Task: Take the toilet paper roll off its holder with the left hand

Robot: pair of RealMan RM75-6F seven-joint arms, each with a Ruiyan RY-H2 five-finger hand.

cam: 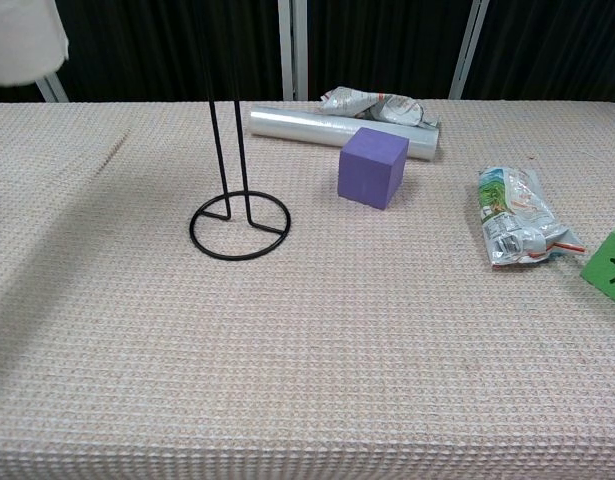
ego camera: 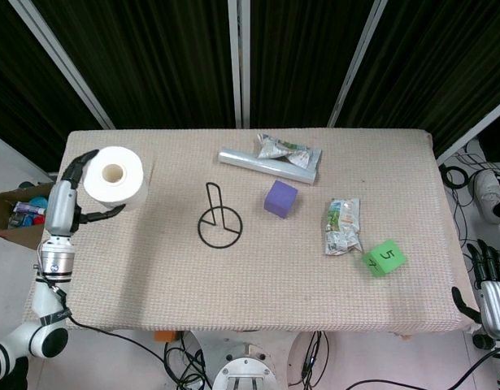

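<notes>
Table [ego camera: 258,292]: left hand [ego camera: 67,199] holds roll [ego camera: 113,174].

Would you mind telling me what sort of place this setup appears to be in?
Probably a robotics lab test station: a cloth-covered table before black curtains, loose cables on the floor, and a numbered green block among unrelated props.

The head view is looking steeply down from high above the near edge, taking in the whole table [ego camera: 258,284], the dark curtains behind it and floor at both sides. The chest view is sitting low and close, facing across the tabletop toward the curtains, cropping the table's left and right ends. Both are sharing the wire holder [ego camera: 219,219] [cam: 237,160], the purple cube [ego camera: 280,199] [cam: 373,167] and the crumpled packet [ego camera: 343,227] [cam: 516,216].
</notes>
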